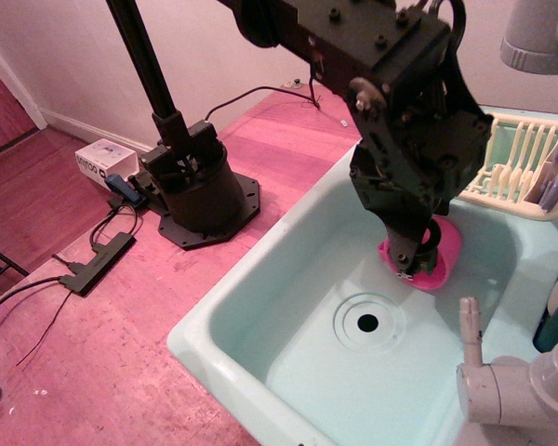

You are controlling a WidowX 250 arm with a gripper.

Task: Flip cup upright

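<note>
The pink cup [447, 249] is in the mint-green sink [246, 311], by the basin's back right wall, just above the drain [366, 323]. It is tilted, with its rim low at the front, and the arm hides most of it. My black gripper [411, 264] reaches down into the basin from above, and its fingers are closed on the cup's near rim. The cup's handle is hidden.
A cream dish rack [516, 153] sits behind the sink on the right. A grey faucet [502, 390] stands at the front right corner. On the pink tabletop to the left are a black stand base [197, 190], a white box [102, 156] and a power strip [98, 263].
</note>
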